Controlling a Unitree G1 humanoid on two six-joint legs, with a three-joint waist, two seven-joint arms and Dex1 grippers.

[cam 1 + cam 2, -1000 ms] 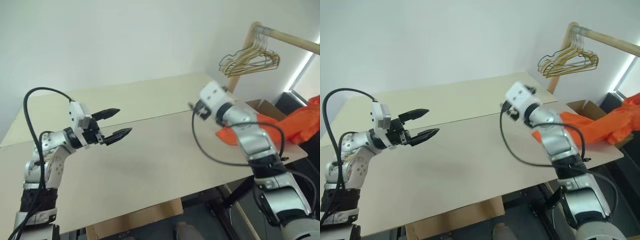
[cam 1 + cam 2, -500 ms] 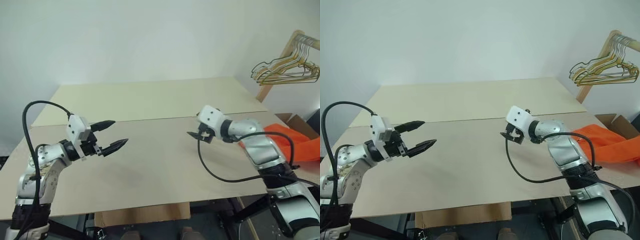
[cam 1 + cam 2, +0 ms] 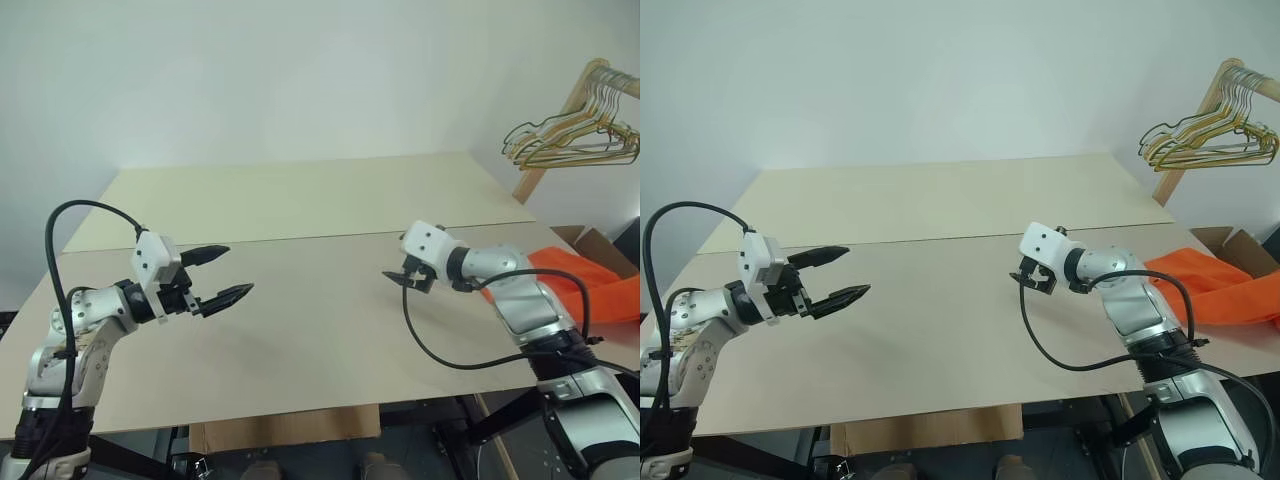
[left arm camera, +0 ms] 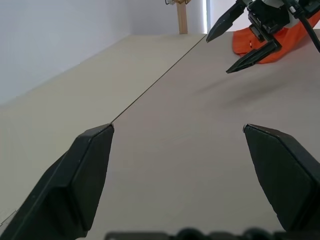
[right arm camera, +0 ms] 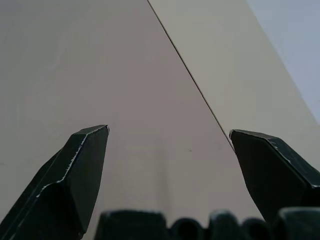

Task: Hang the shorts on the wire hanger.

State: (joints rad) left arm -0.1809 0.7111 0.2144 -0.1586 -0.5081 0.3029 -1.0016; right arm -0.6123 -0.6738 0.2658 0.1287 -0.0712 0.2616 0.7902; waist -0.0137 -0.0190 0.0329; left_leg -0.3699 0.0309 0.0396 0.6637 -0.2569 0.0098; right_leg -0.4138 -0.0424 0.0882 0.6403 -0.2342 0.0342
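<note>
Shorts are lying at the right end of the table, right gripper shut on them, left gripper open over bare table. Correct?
One error: the right gripper is open and holds nothing, hovering over bare table, apart from the shorts. The right eye view and right wrist view show it. The left gripper is open, as you said.

the table [image 3: 300, 330] under my fingers is a broad, pale beige top made of two flat boards laid edge to edge. a thin dark seam [image 3: 300, 238] runs across it where they meet, passing just beyond both pairs of my fingers. the surface between my left and right fingers is plain matte board. the shorts [image 3: 1220, 290], bright orange and crumpled, lie on the near board at its edge, out past my right fingers on the far side from my left ones, well apart from them.
</note>
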